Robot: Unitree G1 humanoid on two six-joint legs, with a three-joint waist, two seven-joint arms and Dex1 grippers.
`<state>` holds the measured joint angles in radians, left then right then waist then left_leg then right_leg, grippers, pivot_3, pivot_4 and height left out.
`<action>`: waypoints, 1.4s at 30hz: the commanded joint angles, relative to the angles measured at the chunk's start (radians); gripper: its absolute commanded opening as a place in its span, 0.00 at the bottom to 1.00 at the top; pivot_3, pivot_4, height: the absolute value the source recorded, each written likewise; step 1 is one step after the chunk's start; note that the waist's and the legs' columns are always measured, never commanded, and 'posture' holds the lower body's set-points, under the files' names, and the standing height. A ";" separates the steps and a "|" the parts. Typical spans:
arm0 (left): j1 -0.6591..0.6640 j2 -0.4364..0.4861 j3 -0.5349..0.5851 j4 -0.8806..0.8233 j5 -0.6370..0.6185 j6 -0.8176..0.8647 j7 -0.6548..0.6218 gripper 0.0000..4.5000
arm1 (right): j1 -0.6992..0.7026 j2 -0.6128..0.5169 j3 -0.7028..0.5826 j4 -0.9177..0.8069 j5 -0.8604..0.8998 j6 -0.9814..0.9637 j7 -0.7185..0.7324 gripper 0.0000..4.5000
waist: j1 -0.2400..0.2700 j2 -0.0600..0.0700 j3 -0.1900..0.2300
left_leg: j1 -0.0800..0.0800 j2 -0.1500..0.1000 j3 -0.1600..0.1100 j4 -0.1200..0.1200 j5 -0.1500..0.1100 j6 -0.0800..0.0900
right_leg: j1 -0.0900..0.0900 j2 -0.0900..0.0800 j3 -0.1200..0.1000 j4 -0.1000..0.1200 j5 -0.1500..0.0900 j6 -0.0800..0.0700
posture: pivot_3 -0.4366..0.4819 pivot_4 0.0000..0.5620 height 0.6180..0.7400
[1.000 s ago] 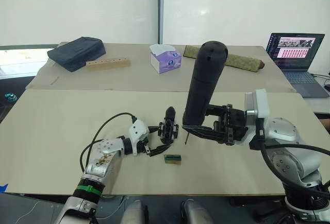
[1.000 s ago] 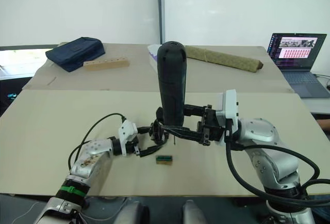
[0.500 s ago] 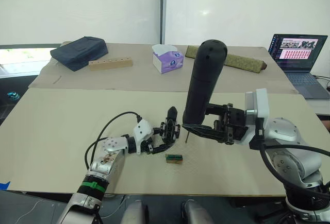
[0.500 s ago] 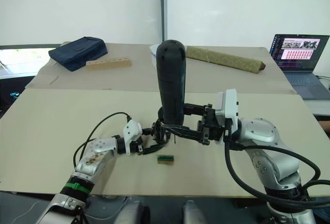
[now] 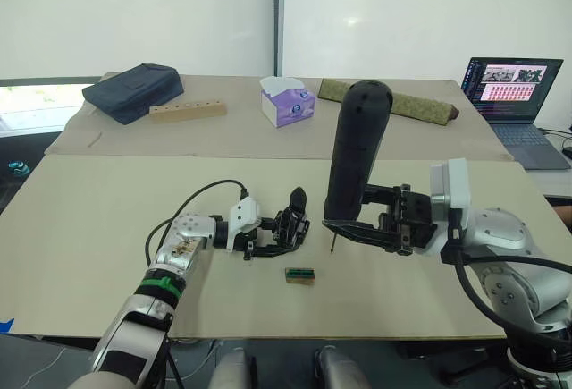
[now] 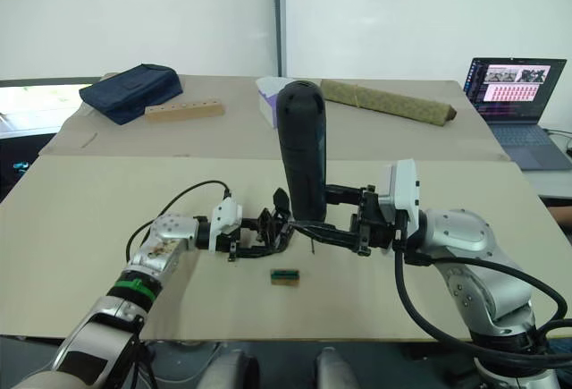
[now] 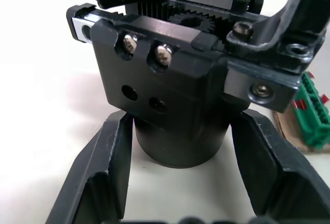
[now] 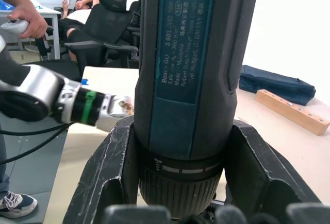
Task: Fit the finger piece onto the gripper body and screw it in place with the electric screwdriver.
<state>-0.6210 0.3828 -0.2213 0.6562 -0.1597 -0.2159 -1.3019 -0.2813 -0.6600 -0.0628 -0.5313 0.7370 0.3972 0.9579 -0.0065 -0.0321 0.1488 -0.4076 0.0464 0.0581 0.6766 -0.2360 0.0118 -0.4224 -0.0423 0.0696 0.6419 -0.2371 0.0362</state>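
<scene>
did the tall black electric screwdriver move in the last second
Yes. The tall black electric screwdriver has shifted slightly right and lower, its bit now further from the small green block on the table.

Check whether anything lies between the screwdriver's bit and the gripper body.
Nothing visible does. The electric screwdriver stands upright in the right gripper, its bit above bare table beside the gripper body, which sits between the left gripper's fingers. The small green block lies nearer the robot.

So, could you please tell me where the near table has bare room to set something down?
The near table lies bare left of the left end effector. It is crowded at the middle: gripper body, green block, electric screwdriver.
</scene>
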 commanded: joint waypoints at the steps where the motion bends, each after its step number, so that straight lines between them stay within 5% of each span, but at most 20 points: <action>1: -0.011 -0.007 -0.010 0.065 0.041 -0.036 0.008 0.51 | -0.007 -0.007 -0.048 -0.051 0.039 -0.008 -0.007 0.43 | 0.000 0.000 0.000 | 0.000 0.000 0.000 0.000 0.000 0.000 | 0.000 0.000 0.000 0.000 0.000 0.000 | 0.48 0.27 1.00; 4: -0.005 -0.016 0.004 0.065 0.027 -0.004 0.018 0.51 | -0.005 -0.006 -0.050 -0.055 0.039 -0.007 -0.012 0.43 | -0.001 0.000 0.000 | 0.000 0.000 0.000 0.001 0.000 0.000 | 0.001 0.000 0.000 0.000 0.000 0.000 | 0.48 0.27 1.00; 7: 0.011 -0.016 0.027 0.044 0.022 0.006 0.053 0.85 | -0.001 -0.006 -0.052 -0.059 0.041 -0.007 -0.016 0.43 | -0.001 0.000 0.000 | 0.000 0.000 0.000 0.001 0.000 0.000 | 0.000 0.000 0.000 0.000 0.000 0.001 | 0.48 0.27 1.00; 9: 0.032 -0.009 0.039 0.022 0.015 0.011 0.064 0.98 | 0.003 -0.007 -0.055 -0.062 0.044 -0.006 -0.016 0.43 | -0.003 0.000 0.000 | 0.000 0.000 -0.001 0.001 0.000 0.000 | 0.000 0.000 0.000 0.000 0.000 0.001 | 0.48 0.27 1.00; 24: 0.294 -0.014 0.052 -0.476 -0.043 0.260 0.229 0.98 | -0.003 -0.011 -0.055 -0.044 0.046 -0.013 -0.011 0.43 | -0.003 0.000 0.000 | 0.000 0.001 -0.001 0.000 0.000 0.000 | 0.000 0.000 0.000 0.001 0.000 0.001 | 0.48 0.27 1.00; 42: 0.243 -0.043 0.031 -0.392 0.010 0.274 0.326 0.98 | 0.014 -0.004 -0.057 -0.043 0.025 -0.035 -0.008 0.43 | -0.005 0.000 0.000 | 0.000 0.000 -0.001 0.000 0.000 0.000 | 0.000 0.000 0.000 0.000 0.000 0.001 | 0.48 0.27 1.00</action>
<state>-0.3762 0.3306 -0.1979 0.2493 -0.1586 0.0663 -0.9830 -0.2605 -0.6707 -0.0867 -0.5418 0.7562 0.3992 0.9531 -0.0116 -0.0323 0.1488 -0.4073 0.0469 0.0575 0.6768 -0.2361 0.0119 -0.4224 -0.0425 0.0697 0.6425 -0.2368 0.0368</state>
